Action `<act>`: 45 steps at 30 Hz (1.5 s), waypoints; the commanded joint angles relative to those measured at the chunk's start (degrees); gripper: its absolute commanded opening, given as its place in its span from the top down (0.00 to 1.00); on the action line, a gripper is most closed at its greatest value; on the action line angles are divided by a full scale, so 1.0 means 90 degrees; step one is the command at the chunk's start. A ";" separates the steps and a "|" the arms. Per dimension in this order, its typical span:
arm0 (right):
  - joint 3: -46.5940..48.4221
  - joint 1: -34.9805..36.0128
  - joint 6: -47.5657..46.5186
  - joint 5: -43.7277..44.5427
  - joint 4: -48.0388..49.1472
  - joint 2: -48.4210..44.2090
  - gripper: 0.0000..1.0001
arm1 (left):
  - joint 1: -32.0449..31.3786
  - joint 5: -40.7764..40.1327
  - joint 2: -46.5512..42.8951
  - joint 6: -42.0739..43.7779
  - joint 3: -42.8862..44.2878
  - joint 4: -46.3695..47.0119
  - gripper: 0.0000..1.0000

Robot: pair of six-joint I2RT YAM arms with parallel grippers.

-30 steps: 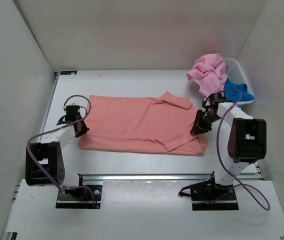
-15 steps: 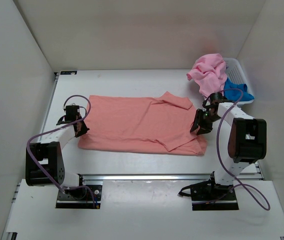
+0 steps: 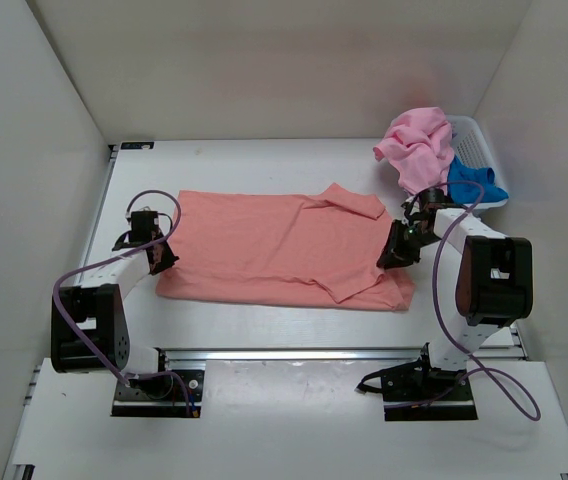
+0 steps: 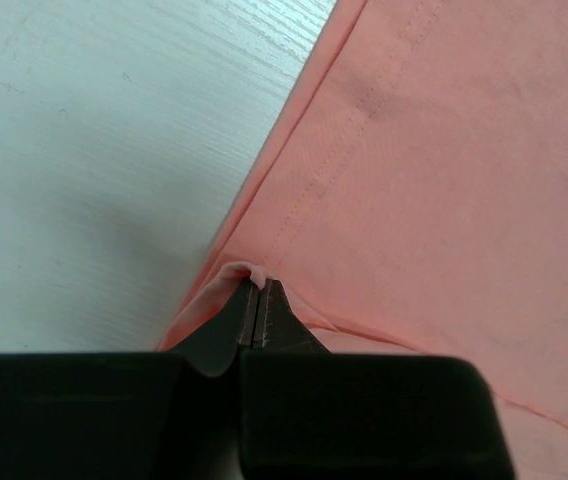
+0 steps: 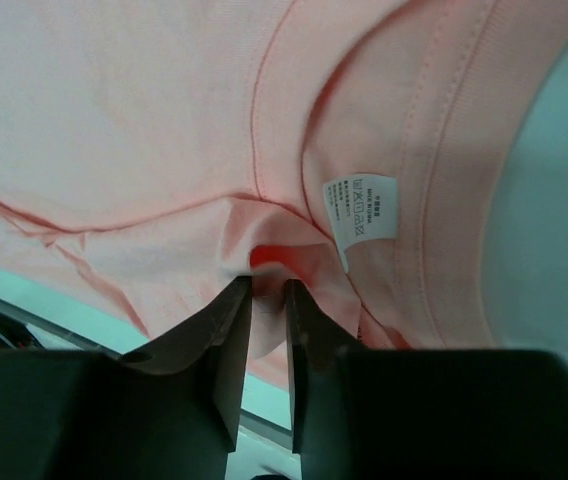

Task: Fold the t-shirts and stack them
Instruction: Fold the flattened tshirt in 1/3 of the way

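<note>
Salmon t-shirt (image 3: 274, 245) lies flat on the table (image 3: 264, 165), collar end toward the right arm. Left pincer (image 4: 257, 292) is clamped on the hem edge. Right pincer (image 5: 267, 287) is beside the label (image 5: 362, 205), cloth puckered at its tips, jaws slightly apart; can't tell if it grips. Get a firm pinch first, then lift both ends evenly.

Closed end effector (image 4: 255, 292) on salmon t-shirt (image 4: 444, 150)
</note>
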 commanded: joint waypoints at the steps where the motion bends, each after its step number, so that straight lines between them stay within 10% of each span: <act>1: -0.0018 -0.0030 -0.0036 -0.0275 0.0174 -0.0034 0.83 | 0.0015 0.0075 -0.0240 -0.0054 0.0015 0.0076 1.00; 3: 0.0002 0.0018 -0.0085 -0.0275 0.0213 -0.0054 1.00 | 0.0044 0.0075 -0.0249 -0.0035 0.0025 0.0096 1.00; 45: 0.1262 -0.0509 0.0276 -0.0363 -0.0110 -0.0298 1.00 | 0.0142 0.0183 -0.0054 -0.0054 0.0250 0.0320 1.00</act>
